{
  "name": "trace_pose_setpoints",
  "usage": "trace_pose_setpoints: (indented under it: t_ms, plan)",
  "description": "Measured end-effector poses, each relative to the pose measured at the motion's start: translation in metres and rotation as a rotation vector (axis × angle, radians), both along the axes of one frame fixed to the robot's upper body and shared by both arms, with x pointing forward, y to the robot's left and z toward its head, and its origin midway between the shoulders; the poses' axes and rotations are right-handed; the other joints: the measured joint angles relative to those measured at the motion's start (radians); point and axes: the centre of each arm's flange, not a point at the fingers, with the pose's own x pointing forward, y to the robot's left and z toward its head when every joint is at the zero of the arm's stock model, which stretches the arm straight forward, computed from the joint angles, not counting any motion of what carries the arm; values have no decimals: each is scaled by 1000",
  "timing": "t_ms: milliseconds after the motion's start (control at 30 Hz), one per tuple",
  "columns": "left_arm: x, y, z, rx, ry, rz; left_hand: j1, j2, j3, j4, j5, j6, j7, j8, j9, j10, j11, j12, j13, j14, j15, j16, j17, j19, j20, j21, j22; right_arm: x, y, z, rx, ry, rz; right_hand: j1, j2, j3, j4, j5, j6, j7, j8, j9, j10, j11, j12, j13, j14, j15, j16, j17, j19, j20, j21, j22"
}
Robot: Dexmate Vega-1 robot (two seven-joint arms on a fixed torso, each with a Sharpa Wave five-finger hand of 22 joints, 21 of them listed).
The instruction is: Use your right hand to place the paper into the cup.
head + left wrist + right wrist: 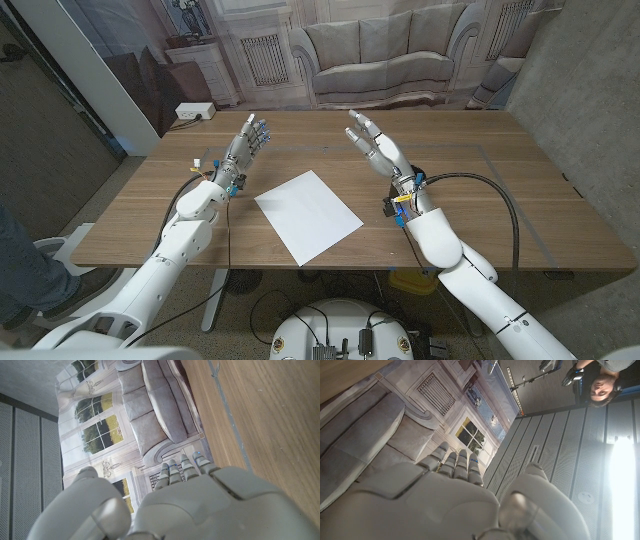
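The paper (308, 215), a single white sheet, lies flat on the wooden table (520, 200), turned at an angle to the table's edges. It is the landmark here. The left hand (245, 143) stands raised beside the paper's left corner, apart from the sheet, fingers straight and slightly spread, holding nothing. The right hand (376, 143) is raised just beyond the paper's far right side (also not touching it), fingers extended and apart, empty. A white power strip (194, 111) sits at the table's far left corner, well apart from the paper. In the right wrist view, a person (602, 380) shows at the picture's edge.
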Motion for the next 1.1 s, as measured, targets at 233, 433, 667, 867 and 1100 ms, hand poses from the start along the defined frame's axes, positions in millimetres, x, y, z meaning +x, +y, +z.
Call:
trace_pose_setpoints:
  t_ms: [233, 433, 667, 867, 1100]
  plan:
    - [0, -1, 0, 0, -1, 3, 0, 0, -4, -4, 0, -30, 2, -10, 0, -4, 4, 0, 0, 0, 0, 0, 0, 0, 0, 0, 0, 0, 4, 1, -22, -23, -21, 0, 0, 0, 0, 0, 0, 0, 0, 0, 0, 0, 0, 0, 0, 0, 0, 0, 0, 0, 0, 0]
    - [-1, -1, 1, -1, -3, 5, 4, 4, -4, -4, 0, -30, 2, -10, 0, -4, 4, 0, 0, 0, 0, 0, 0, 0, 0, 0, 0, -1, 6, 1, -40, -41, -39, 4, 4, 4, -4, 0, 0, 0, 0, 0, 0, 0, 0, 0, 0, 0, 0, 0, 6, -6, 0, 0]
    - [-2, -3, 1, 0, -5, 6, 4, 4, -4, -4, 0, -30, 2, -10, 0, -4, 4, 0, 0, 0, 0, 0, 0, 0, 0, 0, 0, 0, 9, 0, -67, -59, -66, 4, 4, 4, -4, 0, 0, 0, -1, 0, 0, 0, 0, 4, 0, 0, 0, 0, 6, -6, 0, 0]
    - [-3, -3, 0, 1, -4, 10, 4, 4, -4, -4, 0, -30, 2, -10, 0, -4, 4, 0, 0, 0, 0, 0, 0, 0, 0, 0, 0, 0, 12, 1, -86, -69, -77, 7, 7, 4, -4, 0, 0, 0, -5, 0, 0, 0, 0, 4, 0, 0, 0, 0, 6, -6, 0, 0]
    - [-6, -2, -3, 5, -2, 14, 4, 4, -4, -4, 0, -30, 2, -10, 0, -4, 4, 0, 0, 0, 0, 0, 0, 0, 0, 0, 0, 0, 15, 0, -111, -81, -93, 7, 7, 0, -8, 0, 0, 0, -5, 0, 0, 0, 0, 4, 0, 0, 0, 0, 5, -6, 0, 0]
